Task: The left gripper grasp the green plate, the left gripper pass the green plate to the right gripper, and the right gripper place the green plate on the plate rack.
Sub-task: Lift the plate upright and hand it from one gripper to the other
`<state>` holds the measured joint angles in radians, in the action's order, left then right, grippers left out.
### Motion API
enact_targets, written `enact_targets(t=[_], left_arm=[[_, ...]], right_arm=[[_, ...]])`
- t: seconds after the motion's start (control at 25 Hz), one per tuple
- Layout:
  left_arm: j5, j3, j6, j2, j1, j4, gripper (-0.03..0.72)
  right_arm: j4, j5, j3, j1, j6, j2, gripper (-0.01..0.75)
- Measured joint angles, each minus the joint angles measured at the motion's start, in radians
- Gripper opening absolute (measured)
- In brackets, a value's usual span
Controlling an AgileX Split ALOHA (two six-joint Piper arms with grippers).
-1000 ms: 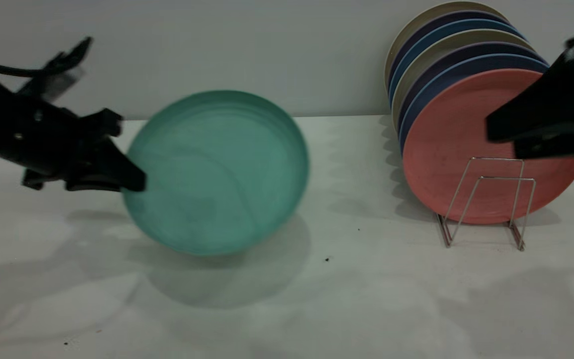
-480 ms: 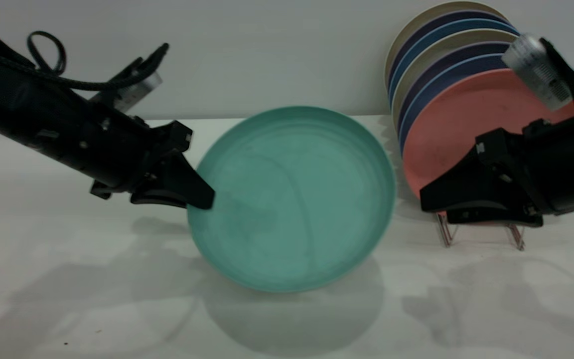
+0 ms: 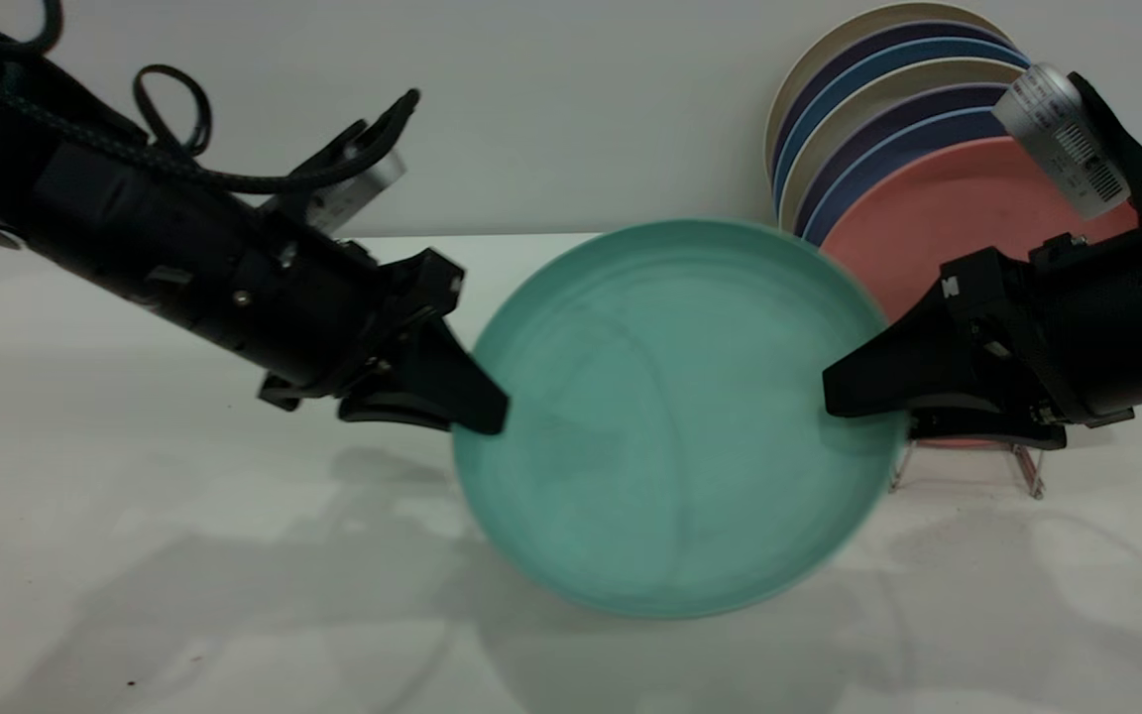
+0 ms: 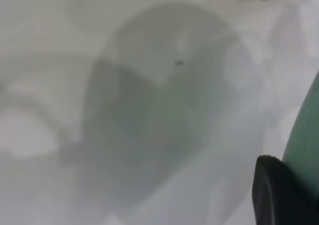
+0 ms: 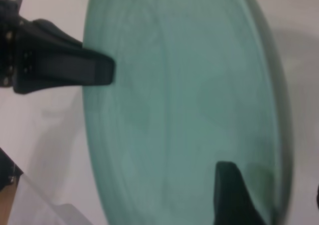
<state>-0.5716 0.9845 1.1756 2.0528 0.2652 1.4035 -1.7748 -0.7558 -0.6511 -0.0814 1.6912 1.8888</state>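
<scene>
The left pincer (image 3: 477, 402) is clamped on the left rim of the green plate (image 3: 675, 416) and holds it tilted, face toward the camera, above the desk (image 3: 135, 555) at mid-scene. In the last second it has carried the plate steadily rightward, from well left of centre to a spot just in front of the plate rack (image 3: 968, 461), so the plate now overlaps the salmon-pink plate (image 3: 928, 218) standing at the front of the row of 7 or so plates.

Over the same second the right pincer (image 3: 844, 397) came down from the upper right and swung left. Its fingers are apart and now straddle the plate's right rim: 1 finger shows in front of the plate face, the other sits behind the edge (the right wrist view shows 1 finger (image 5: 234, 195) over the inner face, with the left pincer's finger (image 5: 65, 68) on the opposite rim). It has not visibly closed, so the plate appears to hang from the left pincer alone.

That puts the task at the handover: the grasp and carry look done, and the next move calls for the right pincer to shut before the left lets go.

The left arm reaches in low from the upper left, sloping down to the right, cables looped above it. The right arm lies nearly level from the right edge, its barcode-labelled cylinder (image 3: 1062, 139) raised behind the wrist.
</scene>
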Motion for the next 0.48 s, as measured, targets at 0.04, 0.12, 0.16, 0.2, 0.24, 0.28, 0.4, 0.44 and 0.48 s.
enact_targets(t=[0.04,0.12,0.16,0.2,0.24,0.28,0.4,0.44,0.48], left_arm=[[-0.011,0.0,0.009,0.0,0.007,0.018,0.014],[-0.025,0.0,0.019,0.0,0.011,0.038,0.014],[-0.029,0.0,0.023,0.0,0.011,0.042,0.014],[-0.03,0.0,0.025,0.0,0.01,0.043,0.014],[-0.032,0.0,0.026,0.0,0.007,0.044,0.016],[-0.04,0.0,0.027,0.0,0.007,0.044,0.021],[-0.109,0.0,0.03,0.0,-0.02,0.046,0.07],[-0.144,0.0,0.03,0.0,-0.031,0.046,0.107],[-0.18,0.0,0.03,0.0,-0.047,0.046,0.149]], right_arm=[[0.0,0.0,0.0,0.0,-0.002,0.0,0.402],[0.0,0.0,0.0,0.0,-0.014,0.0,0.344],[0.0,0.0,0.0,0.0,-0.016,0.0,0.293],[0.0,-0.001,0.0,0.0,-0.017,0.0,0.228],[0.0,-0.004,0.0,0.0,-0.017,0.0,0.152],[-0.001,-0.006,0.0,0.0,-0.019,0.0,0.096],[-0.005,0.001,0.0,0.0,-0.023,0.001,0.065],[-0.006,0.001,0.0,0.0,-0.022,0.001,0.065],[-0.006,0.002,0.0,0.0,-0.015,0.001,0.065]])
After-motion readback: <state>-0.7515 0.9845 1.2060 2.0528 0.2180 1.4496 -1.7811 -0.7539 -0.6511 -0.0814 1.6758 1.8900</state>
